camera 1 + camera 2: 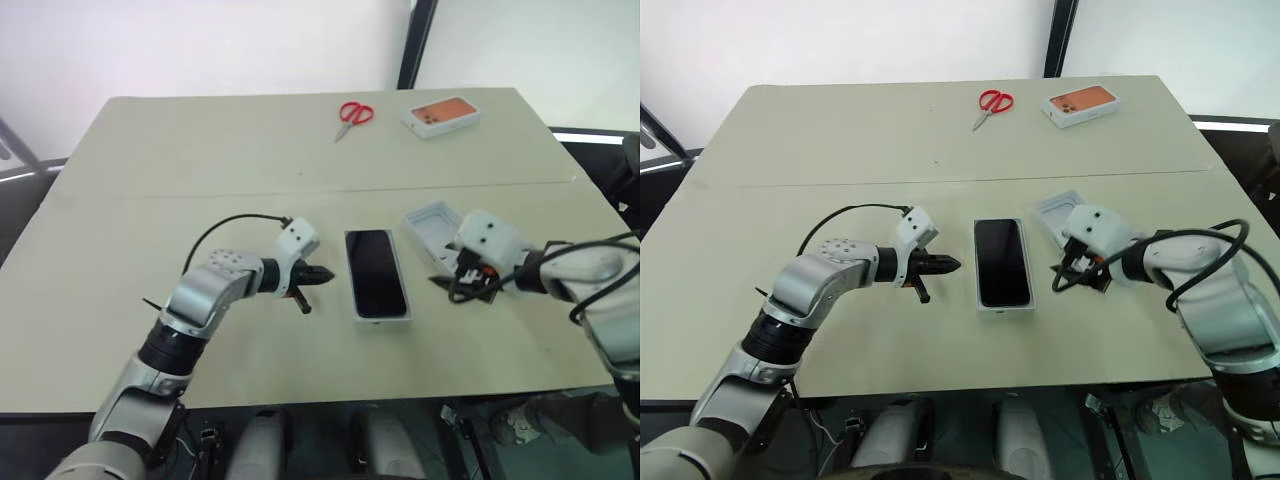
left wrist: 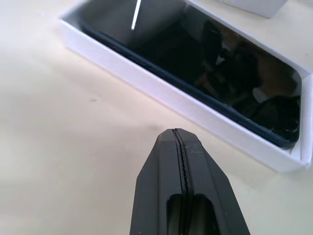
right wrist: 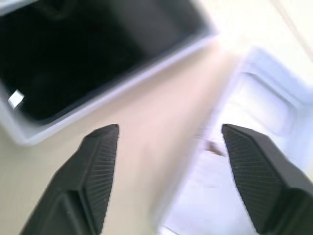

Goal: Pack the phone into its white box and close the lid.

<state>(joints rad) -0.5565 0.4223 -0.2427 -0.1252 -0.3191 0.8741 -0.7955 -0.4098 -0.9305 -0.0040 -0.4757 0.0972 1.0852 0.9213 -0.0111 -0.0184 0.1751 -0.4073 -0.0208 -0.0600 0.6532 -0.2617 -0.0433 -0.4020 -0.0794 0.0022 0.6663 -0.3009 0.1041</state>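
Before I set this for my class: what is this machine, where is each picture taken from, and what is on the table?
It is a humanoid robot with two arms, each ending in two black jaws. Two pictures come from cameras in its head, looking down; the other two from cameras on its wrists.

On the table lies the phone, already inside the white box. The left gripper, shut, hovers beside it. The right gripper, open and empty, is above a white tray. Farther back lie red scissors and an orange-topped box. Nothing is held.

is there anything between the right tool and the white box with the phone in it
Nothing visible. Bare table lies between the open right tool and the white box, where the phone already sits. A flat white tray lies beside that tool, away from the box.
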